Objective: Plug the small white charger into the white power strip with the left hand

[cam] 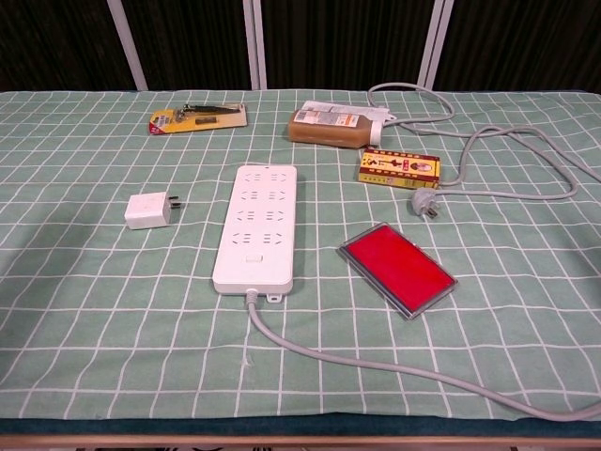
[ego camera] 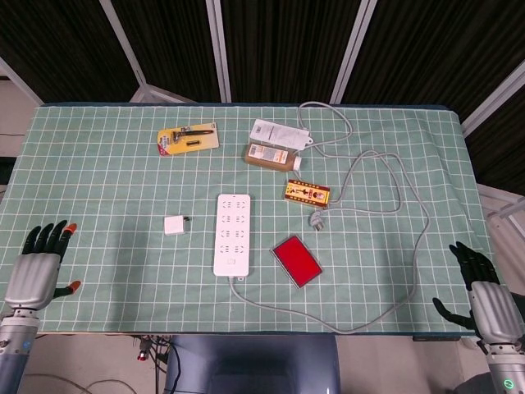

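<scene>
While lying flat, charger (cam: pixel 147 210) points prongs toward power strip (cam: pixel 257 225).

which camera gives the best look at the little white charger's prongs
The chest view: the small white charger looks larger there, its prongs pointing toward the white power strip. The head view shows it small, prongs barely visible.

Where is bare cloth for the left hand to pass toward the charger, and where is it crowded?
Bare cloth runs from the left hand to the charger, and along the near edge left of the power strip. Crowded: bottle, yellow box, red case, cable.
</scene>
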